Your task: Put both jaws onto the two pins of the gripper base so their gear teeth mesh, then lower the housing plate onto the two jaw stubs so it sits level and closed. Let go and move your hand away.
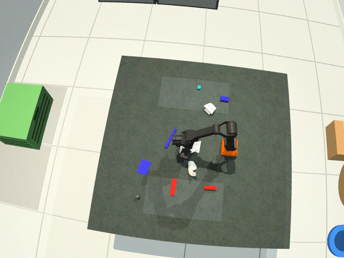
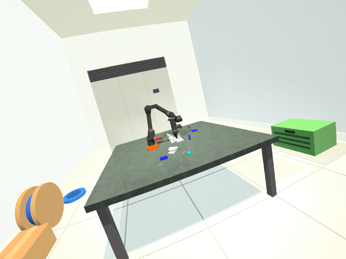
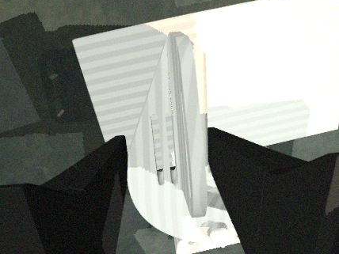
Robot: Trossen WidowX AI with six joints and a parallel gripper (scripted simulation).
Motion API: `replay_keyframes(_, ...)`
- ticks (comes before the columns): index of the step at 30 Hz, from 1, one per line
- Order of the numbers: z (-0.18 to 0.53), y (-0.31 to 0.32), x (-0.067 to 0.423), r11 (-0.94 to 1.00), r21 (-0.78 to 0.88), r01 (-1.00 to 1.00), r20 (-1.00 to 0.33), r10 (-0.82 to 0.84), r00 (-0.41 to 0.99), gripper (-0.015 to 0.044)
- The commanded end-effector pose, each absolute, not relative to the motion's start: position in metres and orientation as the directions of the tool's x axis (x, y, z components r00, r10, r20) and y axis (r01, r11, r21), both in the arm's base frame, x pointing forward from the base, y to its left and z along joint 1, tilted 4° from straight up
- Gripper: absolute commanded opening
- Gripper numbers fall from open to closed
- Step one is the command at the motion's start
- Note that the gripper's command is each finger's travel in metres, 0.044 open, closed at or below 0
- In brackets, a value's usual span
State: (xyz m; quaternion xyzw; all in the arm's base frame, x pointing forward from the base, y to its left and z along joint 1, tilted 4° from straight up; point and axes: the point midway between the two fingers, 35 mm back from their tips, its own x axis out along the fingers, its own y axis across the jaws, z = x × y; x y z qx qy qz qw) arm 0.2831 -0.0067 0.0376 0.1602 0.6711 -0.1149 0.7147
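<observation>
My gripper (image 2: 176, 136) (image 3: 165, 141) is shut on a white jaw (image 3: 148, 203), a thin piece with a rounded edge and two slots. The fingers hold it upright, low over a white plate-like part, which looks like the gripper base (image 1: 196, 147) (image 3: 257, 69). Whether they touch is not clear. The arm hides part of the base and the held jaw in the top view. Another white curved piece, which looks like the other jaw (image 1: 191, 167), lies just beside the base. The white housing plate (image 1: 210, 108) (image 2: 173, 149) appears to lie apart, behind the arm in the top view.
The dark table (image 1: 258, 103) (image 2: 129, 169) also bears a long blue bar (image 1: 170, 138), a flat blue block (image 1: 143, 166), a small blue block (image 1: 224, 99), a cyan cube (image 1: 198, 87), two red bars (image 1: 173, 187) (image 1: 210, 188) and a small dark cube (image 1: 137, 197). The orange arm base (image 1: 229, 153) stands at right.
</observation>
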Motion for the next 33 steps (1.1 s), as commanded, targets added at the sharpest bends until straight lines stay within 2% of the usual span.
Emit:
replay_keyframes(1, 0.0365, -0.0061, 0.2832, 0.92, 0.078, 0.383, -0.996, 0.054, 0.073, 0.0134)
replay_keyframes(33, 0.031, -0.0058, 0.2836, 0.92, 0.078, 0.384, -0.996, 0.054, 0.073, 0.0134)
